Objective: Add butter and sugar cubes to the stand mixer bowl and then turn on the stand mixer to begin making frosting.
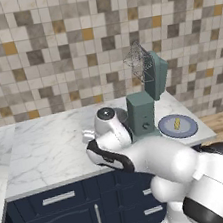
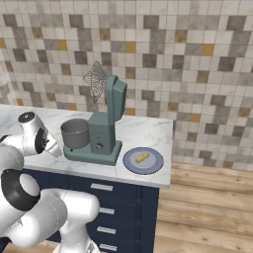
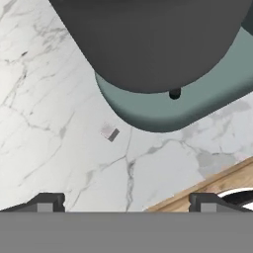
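1. The stand mixer [image 2: 101, 133] stood on the marble tabletop [image 1: 48, 148], near its right end, with its head tilted up and back and the wire whisk [image 2: 96, 80] raised in the air.
2. The stand mixer bowl [image 2: 75, 133] sat on the mixer's flat base, in front of the column, below the raised whisk.
3. The butter [image 2: 143, 157] lay on a round blue-grey plate [image 2: 129, 162] just to the right of the mixer's base, near the tabletop's right edge.
4. In the hand view, one sugar cube [image 3: 109, 132] rested on the bare marble, near the rounded edge of the mixer's base but apart from it.
5. The tool [image 3: 123, 202] hung above the tabletop looking down; its two finger tips [image 3: 47, 202] stood wide apart with nothing between them.
6. In the left base view the arm's wrist hid the bowl, and the hand sat low over the marble in front of the mixer.
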